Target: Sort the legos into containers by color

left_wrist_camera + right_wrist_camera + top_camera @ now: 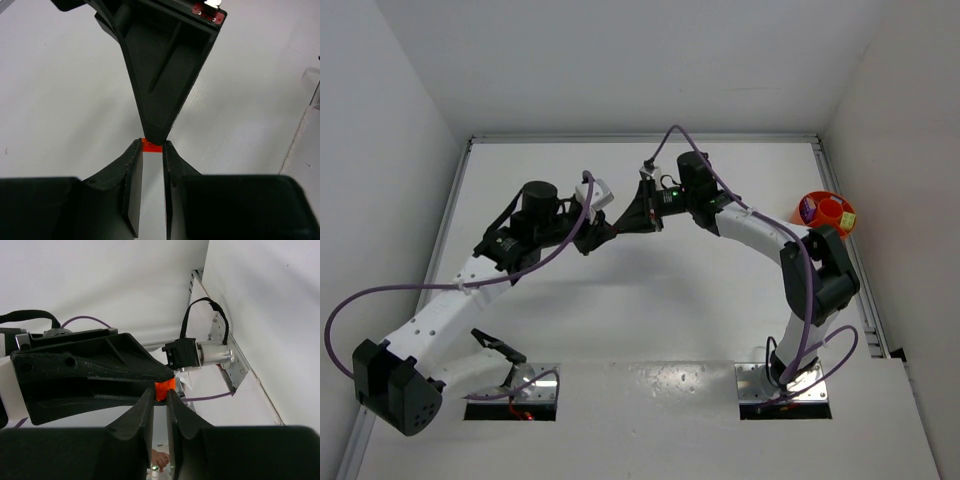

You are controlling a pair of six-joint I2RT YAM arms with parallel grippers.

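Only a sliver of the lego [151, 145] is seen in the left wrist view right now. It is pinched at the tips of the left gripper [152, 150] and capped by the right gripper [152, 131], whose body is cut off by the top edge. In the right wrist view its lower part is masked by the near fingers [148, 397], its left side by the other arm's tip. From above it cannot be made out at all, orange being hidden by black where the tips meet. In the orange bowl [825, 194], a purple thing and a yellow one can be seen.
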